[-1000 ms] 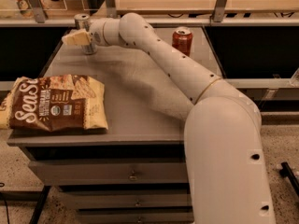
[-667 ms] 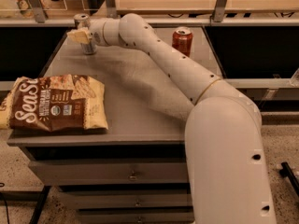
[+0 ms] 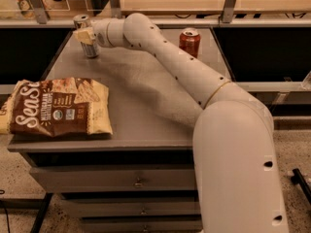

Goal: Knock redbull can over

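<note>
Camera view: our end effector (image 3: 83,34) sits against the upright redbull can (image 3: 91,50); open or closed, we cannot tell.

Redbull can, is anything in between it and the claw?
No, nothing visible. The claw is right against the upright redbull can at the far left corner of the table. The chip bag and soda can sit well away.

Lab-like workspace, grey drawer cabinet (image 3: 146,115), metal shelving (image 3: 227,6), gripper (image 3: 83,35) at far-left corner
</note>
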Robot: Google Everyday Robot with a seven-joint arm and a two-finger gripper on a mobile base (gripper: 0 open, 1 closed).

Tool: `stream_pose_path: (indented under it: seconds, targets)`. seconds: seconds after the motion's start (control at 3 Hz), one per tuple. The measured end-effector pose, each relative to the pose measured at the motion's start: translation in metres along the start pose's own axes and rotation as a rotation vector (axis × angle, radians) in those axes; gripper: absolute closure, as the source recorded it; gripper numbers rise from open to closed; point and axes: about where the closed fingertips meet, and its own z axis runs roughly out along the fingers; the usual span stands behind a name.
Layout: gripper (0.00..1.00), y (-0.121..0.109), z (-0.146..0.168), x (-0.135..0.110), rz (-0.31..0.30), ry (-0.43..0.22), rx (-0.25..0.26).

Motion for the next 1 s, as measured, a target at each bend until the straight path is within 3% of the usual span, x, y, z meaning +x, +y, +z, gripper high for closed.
stream_pose_path:
  seconds: [0.33,1.0]
  targets:
    - [1.00,-0.003,-0.013,-0.018,-0.048,0.066,0.013]
    - [1.00,-0.012,-0.068,-0.019,-0.220,0.404,0.054]
